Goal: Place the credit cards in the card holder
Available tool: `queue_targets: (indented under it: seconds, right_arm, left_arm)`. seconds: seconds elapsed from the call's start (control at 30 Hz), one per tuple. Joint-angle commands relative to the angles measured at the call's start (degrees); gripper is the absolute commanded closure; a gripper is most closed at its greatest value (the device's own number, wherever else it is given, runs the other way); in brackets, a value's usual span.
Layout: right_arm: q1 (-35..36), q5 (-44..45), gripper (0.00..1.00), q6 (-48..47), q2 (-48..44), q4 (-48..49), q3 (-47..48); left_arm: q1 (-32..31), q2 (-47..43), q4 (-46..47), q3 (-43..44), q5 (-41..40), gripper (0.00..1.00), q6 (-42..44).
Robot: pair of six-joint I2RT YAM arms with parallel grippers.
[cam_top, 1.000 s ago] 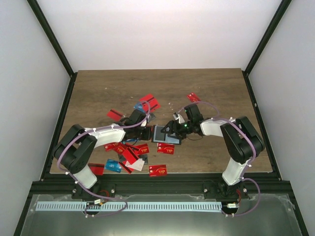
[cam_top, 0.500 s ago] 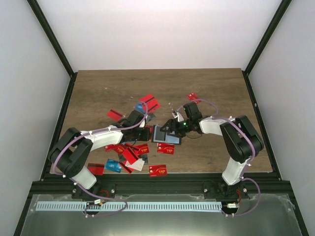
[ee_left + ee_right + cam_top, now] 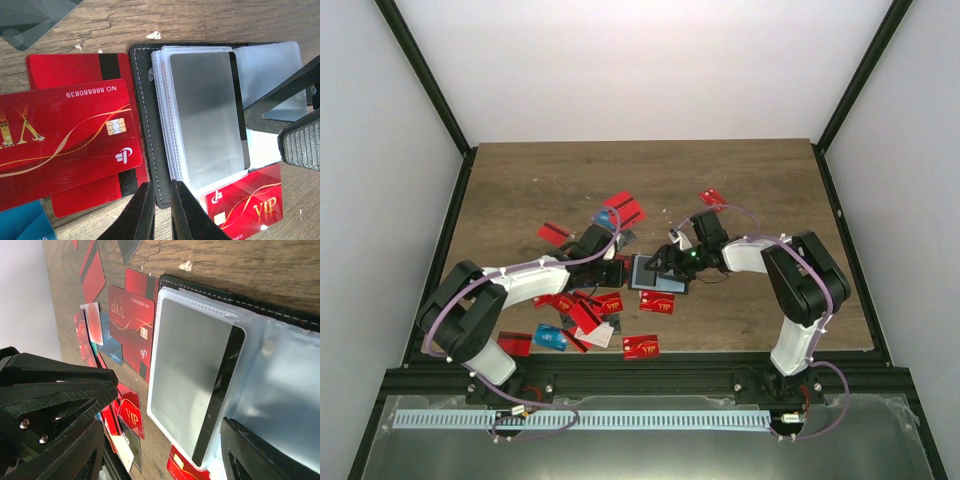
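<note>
Where the two arms meet near the middle of the table [image 3: 540, 180], you have the card holder [image 3: 142, 125] lying open. Its black cover is down and its clear sleeves are up, and a silver card [image 3: 205, 120] with a black stripe shows through the top sleeve. Your left end effector [image 3: 161, 187] has its jaws almost together, empty and just above the corner of the holder's black cover nearest that wrist. Your right end effector [image 3: 170, 405] stands wide apart and holds nothing, and one of its fingers [image 3: 300, 145] lies over the clear page folded out on the holder's other side. The credit cards [image 3: 582, 312] lie mostly loose on the left arm's side. There a red chip card [image 3: 65, 130] overlaps a second red card with a black stripe, just beside the holder's cover, and a blue card [image 3: 20, 225] shows at the corner below them. A red VIP card [image 3: 247, 200] is partly tucked under the holder. A dark grey card [image 3: 30, 20] lies apart at the top of the left wrist view. A few more red cards are scattered farther up the table, well apart from the holder.
</note>
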Motion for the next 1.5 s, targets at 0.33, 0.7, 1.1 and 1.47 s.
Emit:
queue_targets:
  seconds: [0.33, 0.7, 1.1, 1.47]
  right_arm:
    - [2.3, -0.1, 0.36, 0.6, 2.0, 0.4, 4.1]
    - [2.3, 4.3, 0.36, -3.0, -1.9, -4.7, 2.8]
    - [3.8, 6.9, 0.33, -1.2, -25.6, -11.7, -12.9]
    - [16.9, 10.4, 0.32, 16.6, -41.7, -6.9, -28.4]
  left_arm:
    - [-0.4, 0.8, 0.8, -0.1, 0.2, 0.87, -0.2]
    - [-1.7, -1.6, -1.3, -1.4, 0.8, 0.87, -0.1]
    - [-11.0, -9.2, -5.3, -6.8, -1.5, 0.84, -3.8]
    - [-16.8, -9.3, -2.5, -9.5, -1.0, 0.84, -6.7]
